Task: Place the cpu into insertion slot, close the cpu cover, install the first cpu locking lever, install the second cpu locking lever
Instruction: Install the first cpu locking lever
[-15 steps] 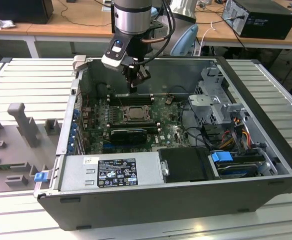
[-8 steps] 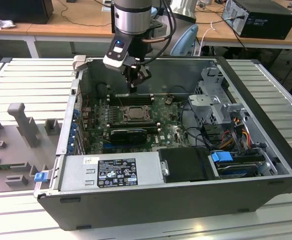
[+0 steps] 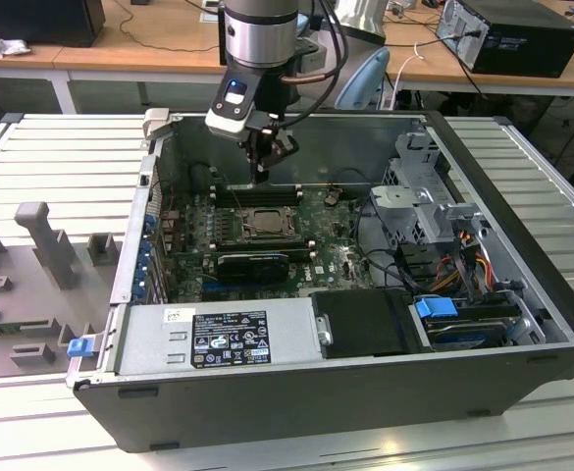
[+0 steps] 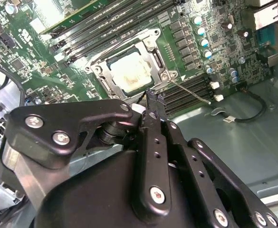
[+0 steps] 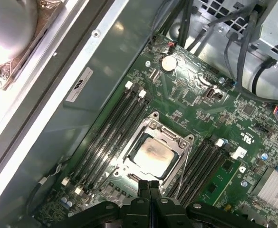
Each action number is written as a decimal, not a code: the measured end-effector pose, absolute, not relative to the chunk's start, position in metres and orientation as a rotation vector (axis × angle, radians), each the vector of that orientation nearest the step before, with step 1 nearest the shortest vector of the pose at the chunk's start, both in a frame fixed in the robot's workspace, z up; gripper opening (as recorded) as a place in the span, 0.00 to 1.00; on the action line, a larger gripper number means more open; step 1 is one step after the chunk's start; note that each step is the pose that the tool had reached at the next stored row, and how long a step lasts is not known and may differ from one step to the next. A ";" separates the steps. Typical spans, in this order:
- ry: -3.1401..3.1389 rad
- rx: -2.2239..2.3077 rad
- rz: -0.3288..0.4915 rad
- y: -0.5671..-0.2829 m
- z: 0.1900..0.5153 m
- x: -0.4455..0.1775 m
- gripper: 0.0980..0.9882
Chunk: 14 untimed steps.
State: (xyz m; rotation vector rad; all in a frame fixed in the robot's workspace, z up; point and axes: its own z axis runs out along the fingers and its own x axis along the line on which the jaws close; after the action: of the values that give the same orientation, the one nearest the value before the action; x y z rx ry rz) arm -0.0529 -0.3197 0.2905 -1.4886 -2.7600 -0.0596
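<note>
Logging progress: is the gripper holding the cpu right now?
No, in the first wrist view the cpu lies in the insertion slot, apart from the gripper, whose jaws are shut together on nothing.

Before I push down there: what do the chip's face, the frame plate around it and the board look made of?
Chip: metal top, pale beige-silver, matte, with a dull smudge in the middle. Frame plate: likely thin stamped steel, bright silvery, glinting along its edges. Board: green semi-gloss laminate, probably fibreglass; the look alone can't confirm.
</note>
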 end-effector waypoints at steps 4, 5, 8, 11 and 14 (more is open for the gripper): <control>-2.778 -1.454 -0.059 -0.320 0.291 -0.053 0.01; -2.781 -1.447 -0.059 -0.320 0.291 -0.053 0.01; -2.793 -1.424 -0.059 -0.320 0.291 -0.053 0.01; -2.808 -1.392 -0.059 -0.320 0.291 -0.053 0.01; -2.829 -1.349 -0.059 -0.320 0.291 -0.053 0.01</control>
State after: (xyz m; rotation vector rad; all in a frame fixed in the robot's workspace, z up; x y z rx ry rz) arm -0.0529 -0.3197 0.2905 -1.3494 -2.8287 -0.0591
